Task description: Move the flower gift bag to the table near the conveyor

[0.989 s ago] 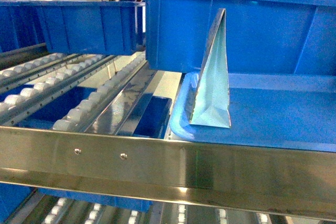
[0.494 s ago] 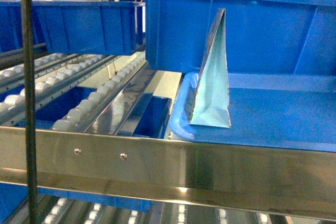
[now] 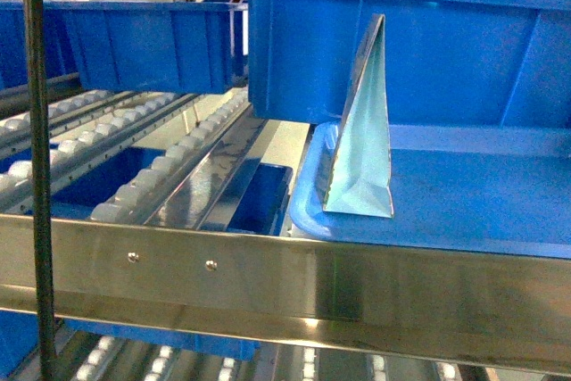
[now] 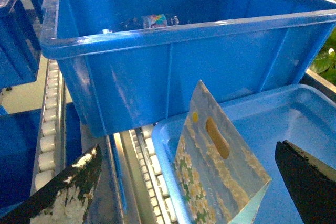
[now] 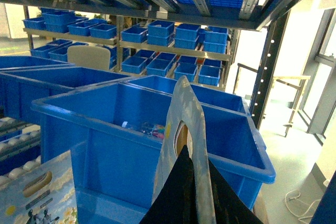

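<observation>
Lining up on the flower gift bag (image 3: 361, 144), with nothing lifted yet.

It stands upright on a blue tray (image 3: 482, 194) on the conveyor (image 3: 134, 144), close in front of a big blue bin (image 4: 157, 72). The left gripper (image 4: 187, 153) is spread wide, one finger on each side of the bag and neither touching it. The right gripper (image 5: 190, 182) looks pinched onto the edge of a second floral bag (image 5: 184, 114), held upright. By the look of it the grasp, the lift and the carry are all to come, and the table is not in sight in any view. As for writing, nothing is readable: the bag's face shows only flowers and its cut-out handle, and the colourful bottle label (image 4: 155, 21) inside the bin is too small to make out.
</observation>
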Robot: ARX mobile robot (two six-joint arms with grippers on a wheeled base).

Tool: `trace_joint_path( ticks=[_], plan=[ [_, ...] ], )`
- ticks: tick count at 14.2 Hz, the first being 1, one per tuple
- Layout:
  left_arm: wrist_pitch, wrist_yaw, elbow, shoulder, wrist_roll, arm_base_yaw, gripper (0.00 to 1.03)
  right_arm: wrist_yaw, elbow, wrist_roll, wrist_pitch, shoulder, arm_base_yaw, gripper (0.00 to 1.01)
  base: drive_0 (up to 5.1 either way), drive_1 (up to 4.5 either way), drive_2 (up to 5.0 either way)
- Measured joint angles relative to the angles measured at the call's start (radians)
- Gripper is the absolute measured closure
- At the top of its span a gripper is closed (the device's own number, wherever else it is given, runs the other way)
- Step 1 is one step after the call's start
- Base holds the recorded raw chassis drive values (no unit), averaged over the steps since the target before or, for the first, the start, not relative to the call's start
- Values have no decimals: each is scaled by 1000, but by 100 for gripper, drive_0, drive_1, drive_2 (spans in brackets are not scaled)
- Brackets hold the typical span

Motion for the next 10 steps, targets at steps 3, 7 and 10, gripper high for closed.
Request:
trace_joint_path(
  ticks=[3,7,10],
  plan=[
    [47,22,-6,0,4,-31,5,0,0,0,0,0,0,99,0,0,0],
    [13,-1,13,67,-2,-79,5,0,0,0,0,0,0,99,0,0,0],
    [-3,-5,77,163,3,-95,5,0,0,0,0,0,0,99,0,0,0]
  ],
)
